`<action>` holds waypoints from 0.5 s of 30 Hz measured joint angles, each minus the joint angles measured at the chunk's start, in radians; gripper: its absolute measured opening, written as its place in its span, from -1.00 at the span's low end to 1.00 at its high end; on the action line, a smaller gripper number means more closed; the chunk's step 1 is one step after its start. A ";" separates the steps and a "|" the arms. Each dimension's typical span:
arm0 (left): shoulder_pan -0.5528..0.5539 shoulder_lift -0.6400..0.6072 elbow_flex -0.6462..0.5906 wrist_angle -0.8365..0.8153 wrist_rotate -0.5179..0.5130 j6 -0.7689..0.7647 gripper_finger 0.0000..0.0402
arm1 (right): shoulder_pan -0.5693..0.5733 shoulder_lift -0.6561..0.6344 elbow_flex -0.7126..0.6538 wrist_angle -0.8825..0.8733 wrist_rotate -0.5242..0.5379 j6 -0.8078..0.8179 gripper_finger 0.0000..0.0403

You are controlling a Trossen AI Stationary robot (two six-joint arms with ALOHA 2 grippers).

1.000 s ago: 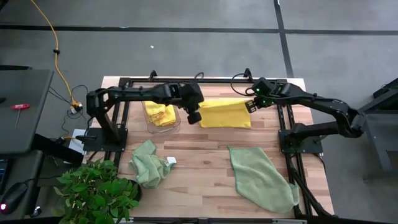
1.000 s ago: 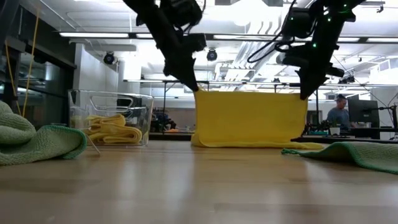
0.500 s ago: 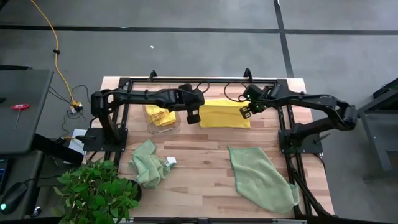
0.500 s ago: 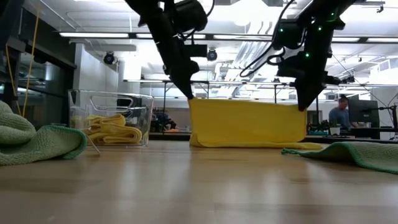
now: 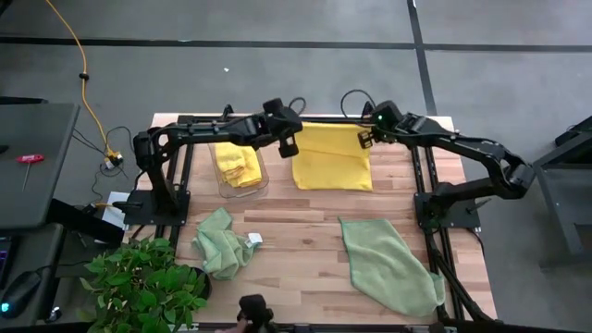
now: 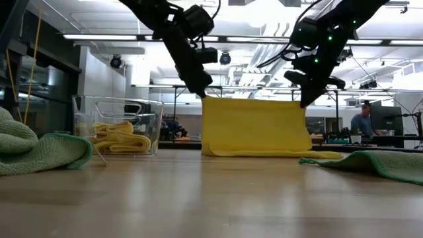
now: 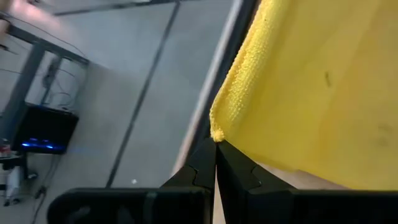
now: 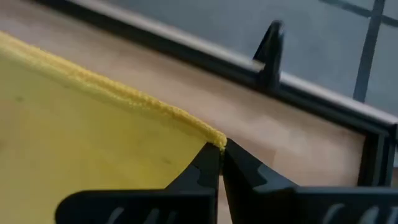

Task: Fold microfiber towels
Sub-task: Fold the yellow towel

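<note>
Worktop (image 5: 305,231): light wood, carrying all cloths. Yellow towel (image 5: 331,157), at the far middle: since a second ago it has been carried toward the far edge, its held top edge now nearer the far rail and its span in the high view grown from a narrow band to a near-square sheet; in the low view (image 6: 254,125) it is hung upright, top edge running left to right, long axis across the worktop, lower edge resting on the wood. Flat green towel (image 5: 388,264): spread at the near right, long axis slanted toward the near right corner. Crumpled green towel (image 5: 222,242): bunched at the near left. Clear bin (image 5: 242,168): left of the hung towel, folded yellow towels (image 5: 238,163) held inside. Left gripper (image 5: 289,143): jaws clenched on the towel's left top corner, seen pinched in the wrist view (image 7: 215,163). Right gripper (image 5: 364,138): jaws clenched on the right top corner (image 8: 220,163).
</note>
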 joint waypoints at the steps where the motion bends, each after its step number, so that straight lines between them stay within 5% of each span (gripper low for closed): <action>1: 0.009 0.000 0.000 0.017 0.000 0.010 -1.00 | -0.014 0.000 0.000 0.016 -0.002 -0.005 -1.00; 15: 0.057 0.000 0.001 0.158 -0.018 0.067 -1.00 | -0.059 0.000 0.000 0.177 0.118 -0.115 -1.00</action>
